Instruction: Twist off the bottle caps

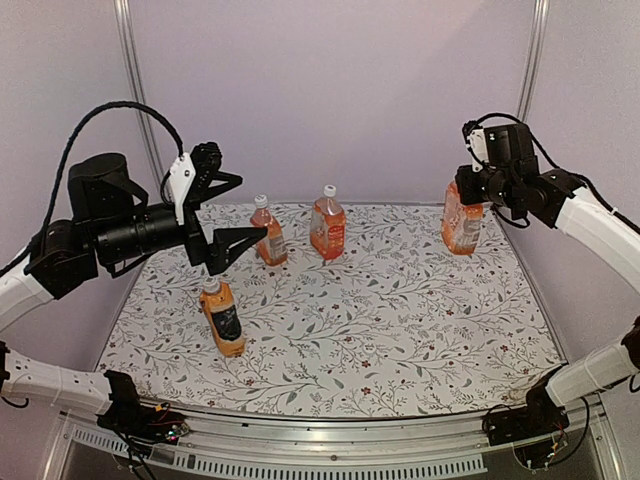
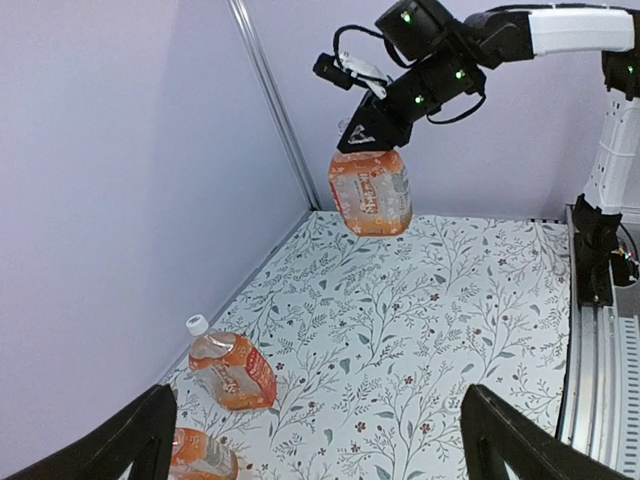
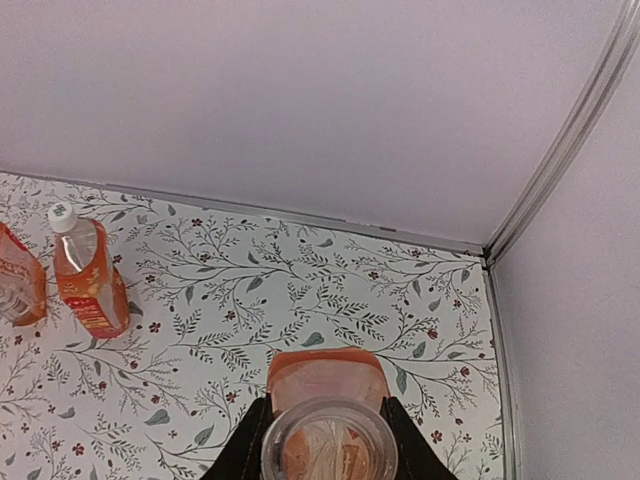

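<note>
arms (image 1: 600, 230): white links, black joints | cables (image 1: 120, 104): black | left tool (image 1: 254, 205): black

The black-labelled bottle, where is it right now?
In the top view, the black-labelled bottle stands on the left side of the table, nearest its front edge, with another orange bottle just behind it.

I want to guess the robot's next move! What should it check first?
1. Right gripper shut on the lifted bottle: ok.
2. Lifted bottle clear of the tablecloth: ok.
3. Its cap off: ok, the mouth looks open.
4. Left gripper open and empty: ok.
5. Other caps off: not ok; white caps sit on the black-labelled bottle, the middle bottle and the back bottle.
6. Where the removed cap lies: cannot tell.
</note>
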`<action>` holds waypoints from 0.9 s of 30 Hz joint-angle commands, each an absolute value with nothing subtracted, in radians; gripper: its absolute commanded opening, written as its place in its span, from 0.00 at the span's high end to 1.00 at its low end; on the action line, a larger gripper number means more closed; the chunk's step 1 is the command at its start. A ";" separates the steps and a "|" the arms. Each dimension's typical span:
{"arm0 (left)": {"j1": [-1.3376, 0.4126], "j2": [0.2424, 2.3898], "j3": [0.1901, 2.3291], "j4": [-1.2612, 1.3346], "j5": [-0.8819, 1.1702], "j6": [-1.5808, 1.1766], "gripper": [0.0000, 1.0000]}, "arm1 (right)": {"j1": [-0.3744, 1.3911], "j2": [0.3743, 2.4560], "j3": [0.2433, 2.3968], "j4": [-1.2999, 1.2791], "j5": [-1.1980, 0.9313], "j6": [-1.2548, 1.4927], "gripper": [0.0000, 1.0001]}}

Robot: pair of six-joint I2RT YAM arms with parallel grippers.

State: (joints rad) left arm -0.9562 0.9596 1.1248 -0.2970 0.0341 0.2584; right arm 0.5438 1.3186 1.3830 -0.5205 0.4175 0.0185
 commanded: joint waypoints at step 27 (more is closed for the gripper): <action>-0.896 0.943 1.071 -0.258 0.041 0.263 0.00 | 0.326 1.809 1.195 0.051 0.268 0.079 0.48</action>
State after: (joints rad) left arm -0.9066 0.9367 1.0851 -0.2813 0.0235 0.2588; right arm 0.3264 1.7939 1.2270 0.0605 0.3107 0.0883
